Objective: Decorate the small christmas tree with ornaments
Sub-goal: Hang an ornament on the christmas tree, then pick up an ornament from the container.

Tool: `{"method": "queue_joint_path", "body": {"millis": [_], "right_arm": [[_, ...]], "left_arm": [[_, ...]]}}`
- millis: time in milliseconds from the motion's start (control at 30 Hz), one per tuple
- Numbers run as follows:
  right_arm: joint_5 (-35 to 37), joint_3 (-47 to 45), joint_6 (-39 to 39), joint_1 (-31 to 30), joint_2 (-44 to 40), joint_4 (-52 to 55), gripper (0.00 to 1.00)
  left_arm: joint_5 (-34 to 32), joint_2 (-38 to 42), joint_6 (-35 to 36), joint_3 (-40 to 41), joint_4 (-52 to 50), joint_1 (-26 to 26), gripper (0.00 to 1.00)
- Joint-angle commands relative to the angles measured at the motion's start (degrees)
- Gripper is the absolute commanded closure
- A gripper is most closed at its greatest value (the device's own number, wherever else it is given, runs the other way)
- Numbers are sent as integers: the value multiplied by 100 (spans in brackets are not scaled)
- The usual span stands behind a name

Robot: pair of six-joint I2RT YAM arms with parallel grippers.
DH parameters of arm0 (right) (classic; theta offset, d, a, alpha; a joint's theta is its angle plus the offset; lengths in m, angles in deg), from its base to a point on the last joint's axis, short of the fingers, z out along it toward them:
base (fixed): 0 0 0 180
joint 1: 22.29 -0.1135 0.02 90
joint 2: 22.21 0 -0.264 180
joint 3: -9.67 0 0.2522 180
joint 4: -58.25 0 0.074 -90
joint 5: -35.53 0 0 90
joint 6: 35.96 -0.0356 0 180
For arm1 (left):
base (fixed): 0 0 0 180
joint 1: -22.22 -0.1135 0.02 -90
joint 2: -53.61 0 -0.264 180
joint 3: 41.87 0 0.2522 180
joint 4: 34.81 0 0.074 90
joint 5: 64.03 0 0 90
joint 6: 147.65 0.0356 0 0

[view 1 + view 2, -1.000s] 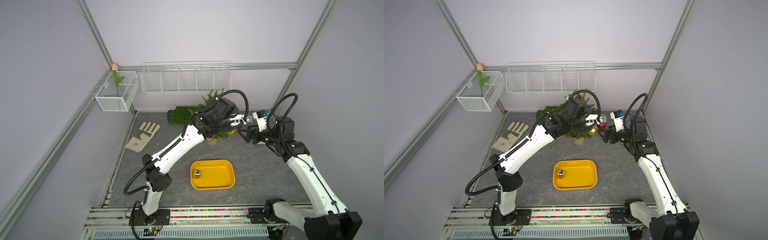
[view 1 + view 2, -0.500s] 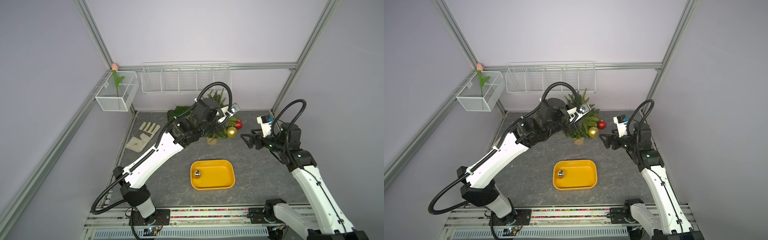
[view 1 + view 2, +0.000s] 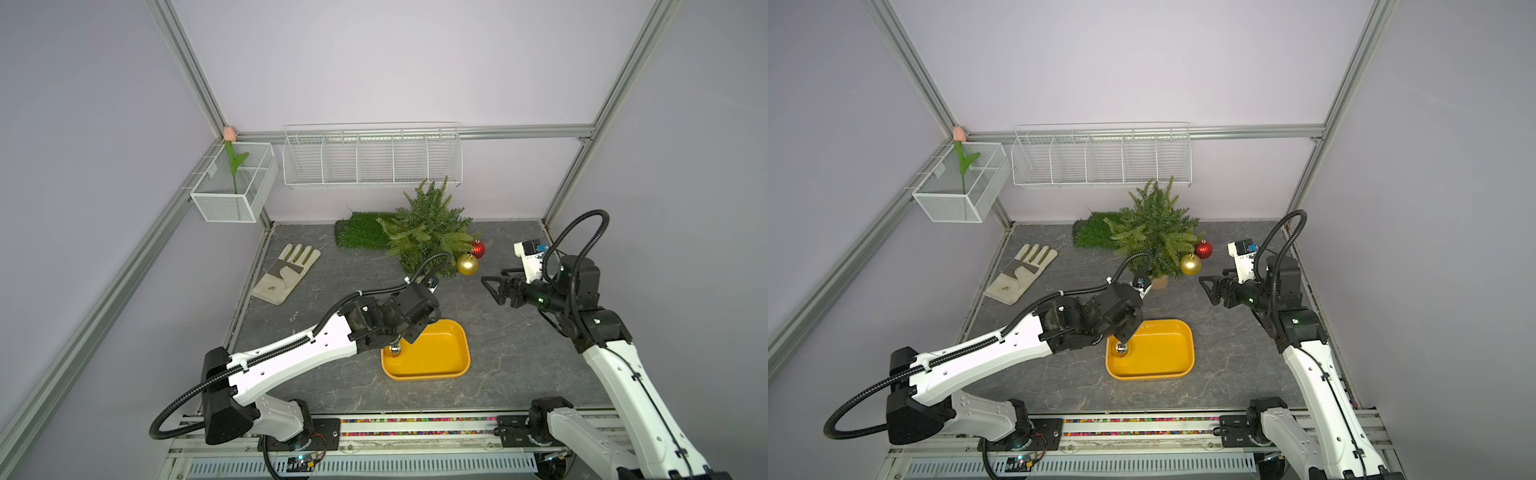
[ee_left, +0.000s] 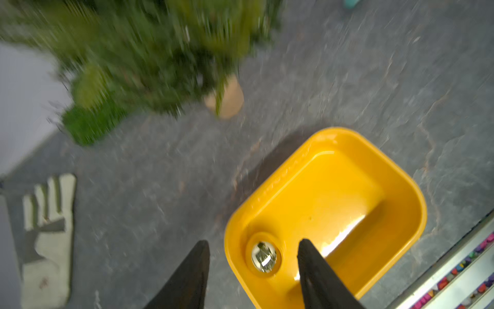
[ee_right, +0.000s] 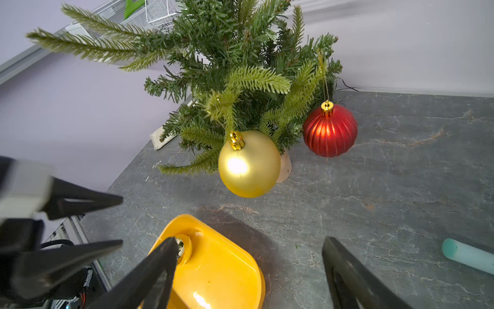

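Observation:
The small christmas tree (image 3: 428, 224) (image 3: 1154, 224) (image 5: 240, 53) stands at the back of the table. Two ornaments hang on its right side, a matte gold one (image 3: 468, 264) (image 3: 1190, 264) (image 5: 249, 164) and a red ribbed one (image 3: 478, 249) (image 3: 1203, 249) (image 5: 330, 131). A shiny mirror-like ornament (image 3: 394, 350) (image 3: 1121, 350) (image 4: 264, 256) lies in the left corner of the yellow tray (image 3: 424, 376) (image 4: 417, 214). My left gripper (image 4: 252, 242) (image 5: 121, 220) is still moving, open, well above that ornament, holding nothing. Right of the tree, my right gripper (image 3: 490, 291) (image 3: 1207, 291) (image 5: 250, 239) points at it, open and empty.
A work glove (image 3: 286, 270) lies at the left. A green turf mat (image 3: 361, 232) sits behind the tree. A wire rack (image 3: 372, 160) hangs on the back wall, and a mesh basket (image 3: 232, 199) with a pink tulip on the left rail. A teal cylinder (image 5: 467, 255) lies at the right.
My left arm has swung from the tree toward the front and down over the tray's corner. My right gripper has moved only slightly, with the gold and red ornaments hanging free.

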Motion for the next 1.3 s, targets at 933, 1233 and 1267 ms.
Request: {"method": "queue_joint_path", "body": {"millis": [933,1233,1267], "right_arm": [[89,-122,106,-280,-61,-164,11],[117,-149,131,-293,-91,-147,11],[116,-148,132,-296,-88,-149,11]], "left_arm": [[1535,-1671,-1922,730,311,-665,32],[1537,-2061,-1975,651,180,-665,33],[1540,-2074,-1983,643,132,-667,33]]}}
